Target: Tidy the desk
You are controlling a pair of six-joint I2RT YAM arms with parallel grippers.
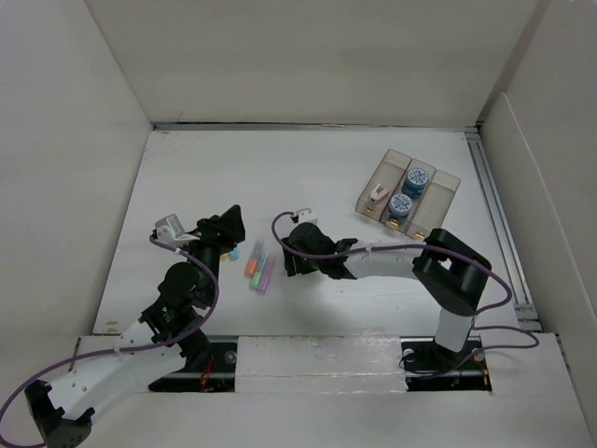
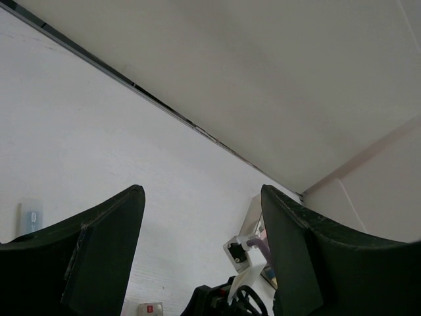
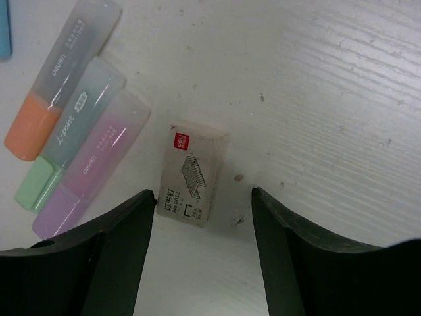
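The white desk (image 1: 326,168) holds a row of highlighters (image 1: 258,267) near its middle. In the right wrist view they are orange (image 3: 56,99), green (image 3: 66,145) and purple (image 3: 92,164). A small white staple box (image 3: 194,174) lies beside them. My right gripper (image 3: 202,193) is open and low over the box, whose near end sits between the fingertips, close to the left one. In the top view the right gripper (image 1: 294,257) covers the box. My left gripper (image 1: 224,233) is open and empty just left of the highlighters, and its own view (image 2: 200,191) looks across the desk.
A clear three-compartment tray (image 1: 438,201) stands at the back right with two blue round items (image 1: 418,175) and a small pale item (image 1: 378,196) inside. A blue piece (image 1: 234,253) lies by the left gripper. White walls (image 1: 65,168) enclose the desk.
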